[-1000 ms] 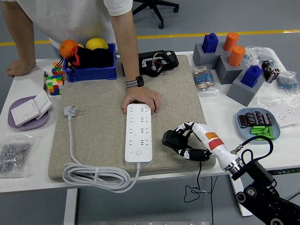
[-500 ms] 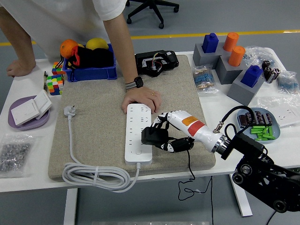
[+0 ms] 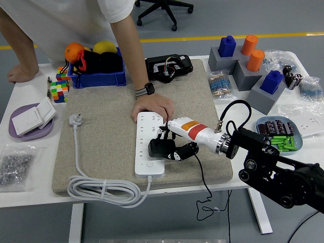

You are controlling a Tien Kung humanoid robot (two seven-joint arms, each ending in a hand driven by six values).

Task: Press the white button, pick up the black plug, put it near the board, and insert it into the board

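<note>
Grey floor (image 3: 212, 23), yellow line (image 3: 212, 37)

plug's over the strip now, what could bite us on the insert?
1. The person's hand holds the far end of the power strip, close to the right hand: a contact risk.
2. The black plug's body hides its pins, so their alignment can't be checked; it may jam.

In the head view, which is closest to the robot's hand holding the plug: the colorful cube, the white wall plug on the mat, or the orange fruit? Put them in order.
From the right hand:
1. White wall plug, left on the mat.
2. Colorful cube, farther left, off the mat.
3. Orange fruit, far left, in the blue bin.
</note>
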